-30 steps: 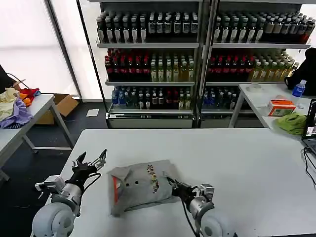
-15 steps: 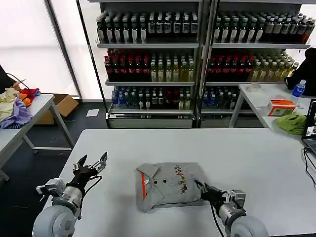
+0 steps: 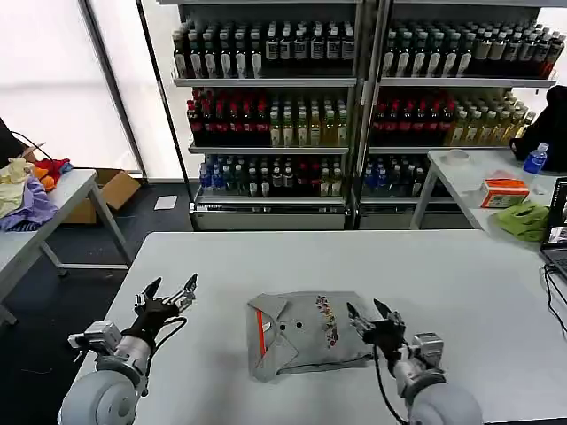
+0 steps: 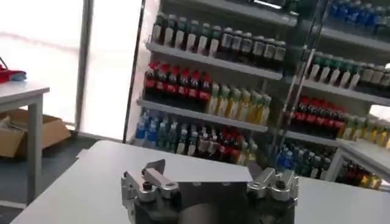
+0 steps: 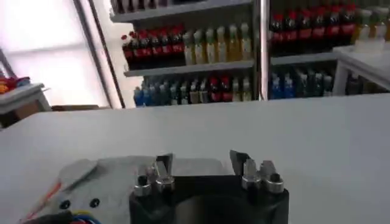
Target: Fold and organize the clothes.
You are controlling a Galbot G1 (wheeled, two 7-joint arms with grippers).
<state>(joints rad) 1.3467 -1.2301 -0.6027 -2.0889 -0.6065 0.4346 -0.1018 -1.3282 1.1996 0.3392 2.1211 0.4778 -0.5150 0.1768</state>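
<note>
Clothes on the work table come down to one folded shirt (image 3: 306, 336), light grey and collared, lying flat on the white table (image 3: 461, 283) just to the left of the right gripper (image 3: 369, 312). It is folded into a compact, roughly rectangular bundle with the collar turned toward the left gripper (image 3: 168, 289). An orange-red stripe runs along the neck opening, two or three dark buttons sit beside it, and a small multicoloured print runs across the chest, on the half nearer the right gripper. The edge closest to the robot looks slightly rumpled, though the fold lines there are hard to make out.

The right gripper hovers at the shirt's right edge with its fingers spread apart and nothing between them; whether the tips touch the fabric cannot be told. In the right wrist view the grey cloth (image 5: 116, 182) lies just ahead of and beside the parted fingers (image 5: 159, 167).

The left gripper is held well apart from the shirt, above bare tabletop, fingers likewise spread and empty.
</note>
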